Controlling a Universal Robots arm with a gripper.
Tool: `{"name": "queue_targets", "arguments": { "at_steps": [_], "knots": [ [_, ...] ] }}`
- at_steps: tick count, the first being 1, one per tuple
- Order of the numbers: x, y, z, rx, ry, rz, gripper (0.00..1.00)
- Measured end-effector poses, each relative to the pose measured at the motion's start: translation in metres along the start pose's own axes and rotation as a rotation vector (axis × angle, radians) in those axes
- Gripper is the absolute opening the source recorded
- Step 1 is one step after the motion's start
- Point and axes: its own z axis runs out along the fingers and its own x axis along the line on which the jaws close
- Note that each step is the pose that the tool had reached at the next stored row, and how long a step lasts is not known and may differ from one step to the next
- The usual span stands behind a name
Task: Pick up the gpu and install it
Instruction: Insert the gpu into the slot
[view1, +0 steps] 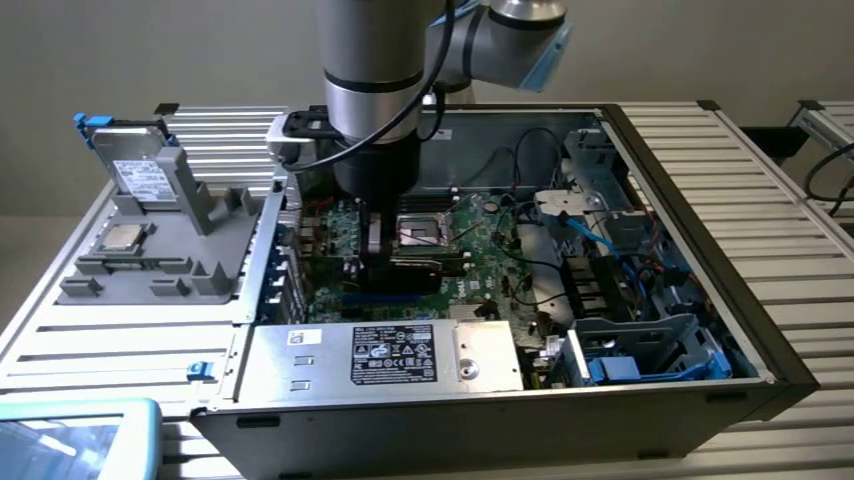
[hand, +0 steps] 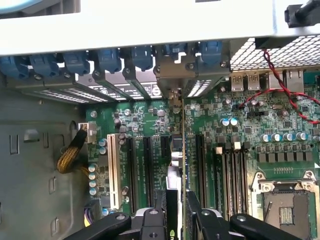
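Gpu (hand: 176, 155): stands on edge inside the case (view1: 467, 415), low over the motherboard (hand: 150, 112), lined up lengthwise with the slots (hand: 147, 170).
Faces: thin green board edge on one side and black cooler on the other, seen edge-on in the wrist view.
Seating: I cannot tell whether its lower edge is already in a slot, because the card hides the contact line.
Gripper (hand: 176, 206): the fingers (hand: 159, 207) press in from both flat faces, pinching the card between them.
Arm: comes straight down into the case, near the exterior view's left wall.
Handling, by judgement: light and stiff, so it should not sag in the grip. It is fragile, though, since small parts and the connector edge would suffer from scraping or twisting.
Where to hold, by judgement: across the two broad faces near the upper edge, as here, leaving the connector edge and end bracket free. Push evenly so the board does not rock.
Rear wall: a row of blue latches (hand: 107, 60) over the bracket openings, with the card's end pointing toward them.
Neighbours: a white slot (hand: 114, 170) and the CPU socket (hand: 287, 205) lie on opposite sides of the card. Red wires (hand: 270, 75) run near the ports.
Farther out: the power supply (view1: 387, 355) sits at the case's near wall, and a grey tray (view1: 147, 250) stands outside at the exterior view's left.
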Motion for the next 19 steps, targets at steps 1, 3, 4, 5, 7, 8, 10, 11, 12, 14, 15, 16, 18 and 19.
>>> {"name": "queue_targets", "arguments": {
  "at_steps": [1, 3, 4, 5, 7, 8, 10, 11, 12, 14, 15, 16, 18, 19],
  "knots": [
    [-0.0011, -0.0001, 0.0001, 0.0001, 0.0001, 0.0, 0.27],
    [-0.0012, -0.0001, 0.0001, 0.0, -0.0001, 0.0, 0.27],
    [-0.0012, -0.0001, 0.0001, 0.0, 0.0, 0.0, 0.27],
    [-0.0011, -0.0001, 0.0003, 0.0001, -0.0001, 0.0, 0.27],
    [-0.0002, 0.0, 0.001, 0.0001, -0.0004, 0.001, 0.27],
    [-0.0001, 0.0, 0.0011, 0.0001, -0.0005, 0.001, 0.27],
    [0.0, -0.0001, 0.0011, 0.0, -0.0002, 0.001, 0.27],
    [0.0005, -0.0001, 0.0015, 0.0, -0.0001, 0.001, 0.27],
    [0.0011, -0.0002, 0.0026, 0.0001, -0.0002, 0.001, 0.27],
    [0.0018, -0.0002, 0.004, 0.0, -0.0005, 0.001, 0.27],
    [0.0018, -0.0002, 0.004, 0.0, -0.0003, 0.001, 0.27],
    [0.0019, -0.0002, 0.004, -0.0001, -0.0001, 0.001, 0.27],
    [0.0019, 0.0, 0.0042, 0.0, -0.0003, 0.001, 0.27],
    [0.0021, 0.0001, 0.0046, 0.0001, -0.0005, 0.001, 0.27]
  ]
}}
